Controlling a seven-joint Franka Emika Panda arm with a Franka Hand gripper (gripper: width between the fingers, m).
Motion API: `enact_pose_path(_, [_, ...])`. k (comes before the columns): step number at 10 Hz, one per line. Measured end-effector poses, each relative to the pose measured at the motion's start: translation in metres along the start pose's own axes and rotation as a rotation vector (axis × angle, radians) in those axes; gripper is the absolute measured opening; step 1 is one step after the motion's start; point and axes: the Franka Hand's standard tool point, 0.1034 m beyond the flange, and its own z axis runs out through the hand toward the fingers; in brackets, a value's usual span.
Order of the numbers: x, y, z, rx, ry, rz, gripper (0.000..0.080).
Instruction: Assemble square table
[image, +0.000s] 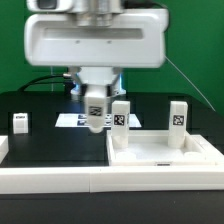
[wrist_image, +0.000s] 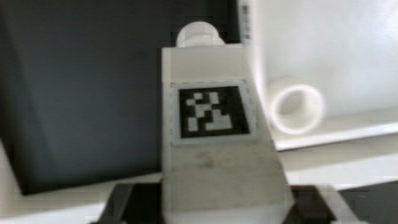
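- Claw (image: 95, 112) clamped on white plastic leg (wrist_image: 217, 120): blocky, smooth, b&w square tag on face.
- Square slab (image: 160, 152), white w/ raised rim, on black surface (image: 50, 140) at exterior view's right; two other legs (image: 120, 115) upright on it.

Black table (image: 45, 142): slab (image: 165, 156), leg (image: 20, 122), marker board (image: 68, 120)

Tagged white leg (wrist_image: 217, 120) upright btwn fingers (wrist_image: 134, 205); white slab (wrist_image: 347, 135) w/ round hole (wrist_image: 294, 107) behind.
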Motion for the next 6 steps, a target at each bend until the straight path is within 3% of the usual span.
enact_pose_path(1, [0.002, -0.013, -0.003, -0.005, 0.009, -0.002, 0.0291])
enact_pose_path(4, [0.005, -0.011, 0.000, -0.006, 0.049, -0.008, 0.0291])
enact_pose_path(5, [0.011, -0.013, -0.001, -0.005, 0.122, -0.006, 0.0291])
enact_pose_path(6, [0.005, -0.023, 0.000, -0.001, 0.182, -0.012, 0.0291])
